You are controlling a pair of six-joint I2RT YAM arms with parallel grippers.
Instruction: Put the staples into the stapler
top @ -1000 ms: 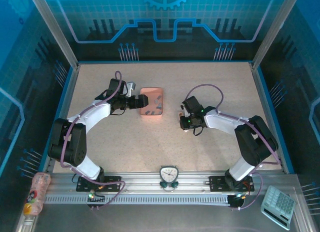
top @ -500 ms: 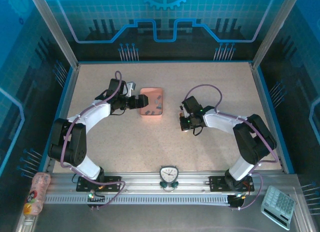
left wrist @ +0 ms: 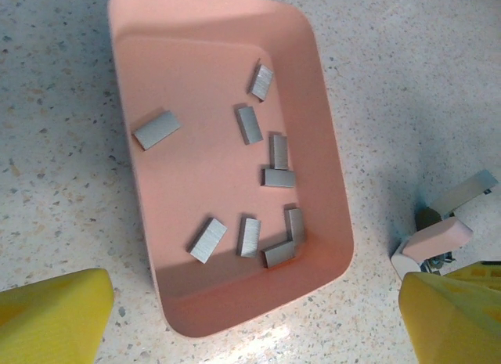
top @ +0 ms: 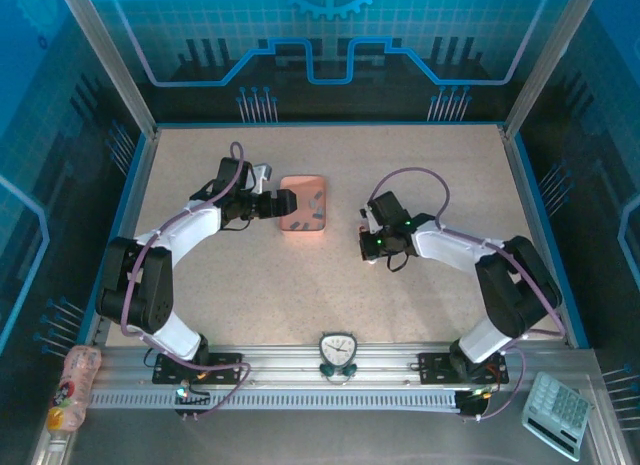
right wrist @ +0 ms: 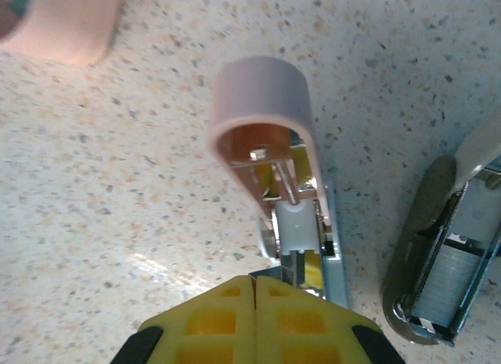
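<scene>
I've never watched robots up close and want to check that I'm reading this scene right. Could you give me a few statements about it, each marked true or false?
1. The staples lie inside the salmon-pink tray. True.
2. The left gripper has its jaws clamped on a staple strip. False: its jaws stand wide open, holding nothing.
3. The stapler has its pink lid swung up, showing the metal channel inside. True.
4. The stapler sits in the tray. False: it rests on the table, beside the tray, at the right gripper.
5. The right gripper's jaws are spread wide. False: they are shut together.
</scene>
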